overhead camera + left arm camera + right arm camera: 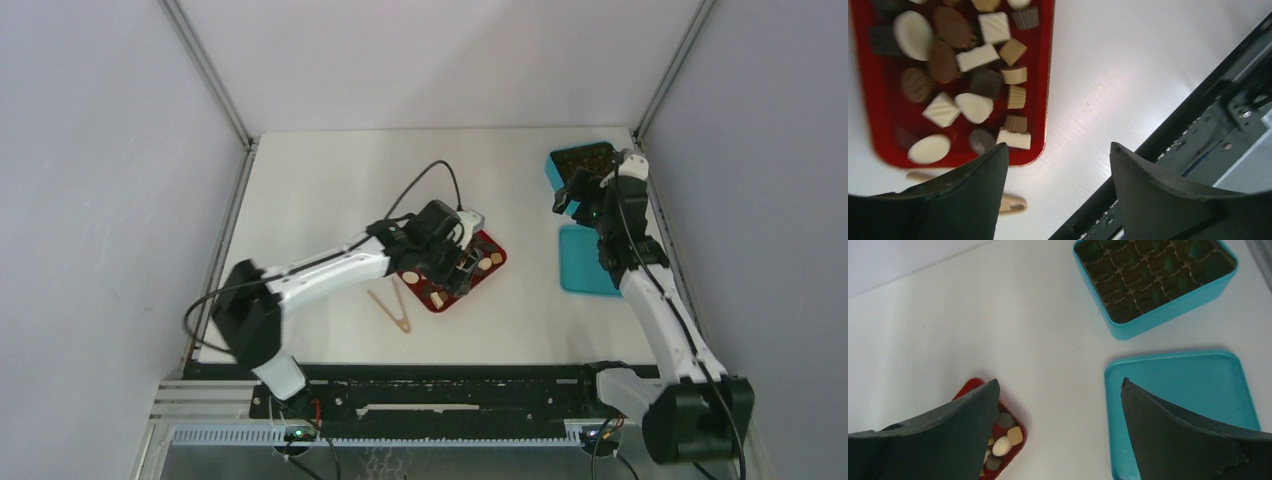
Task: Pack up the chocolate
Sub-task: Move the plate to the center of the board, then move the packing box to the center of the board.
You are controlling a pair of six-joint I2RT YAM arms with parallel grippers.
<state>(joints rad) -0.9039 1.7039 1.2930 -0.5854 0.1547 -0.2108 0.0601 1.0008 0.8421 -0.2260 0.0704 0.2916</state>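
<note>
Chocolate (974,107), small pieces judged light, smooth and easily marred, heaped in the red tray (1048,75) on the bench (1128,75), probably best pinched gently across flat sides; left claw (1058,152) and right claw (1060,385) both gape empty

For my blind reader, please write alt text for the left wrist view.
A red tray with rounded corners, holding small dark brown, tan and cream-white chocolate pieces, lies on a white table. The left arm's two black jaws stand open and empty in the foreground.
</note>
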